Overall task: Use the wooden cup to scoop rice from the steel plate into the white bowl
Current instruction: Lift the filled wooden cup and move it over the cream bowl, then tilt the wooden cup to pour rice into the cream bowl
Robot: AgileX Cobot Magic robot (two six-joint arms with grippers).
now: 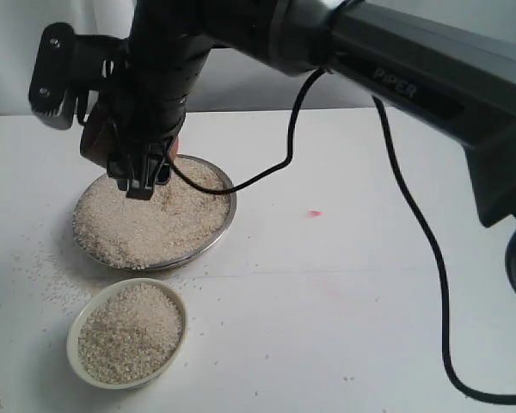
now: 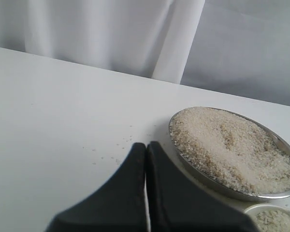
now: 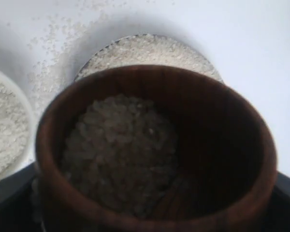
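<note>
In the exterior view my right gripper [image 1: 140,172] reaches across to the left and hangs over the far-left part of the steel plate [image 1: 229,215], which is heaped with rice [image 1: 150,219]. It is shut on the wooden cup [image 1: 93,139], mostly hidden behind the fingers. The right wrist view looks into the cup [image 3: 150,77], partly filled with rice [image 3: 121,150], with the gripper [image 3: 150,212] around its sides. The white bowl [image 1: 71,337] stands in front of the plate, holding rice. My left gripper [image 2: 146,147] is shut and empty, above the table beside the plate [image 2: 222,186].
Loose grains [image 1: 43,258] lie scattered on the white table left of the plate and bowl. A black cable [image 1: 413,215] hangs from the right arm across the table's right half. A small red mark [image 1: 314,212] sits right of the plate. A white curtain backs the table.
</note>
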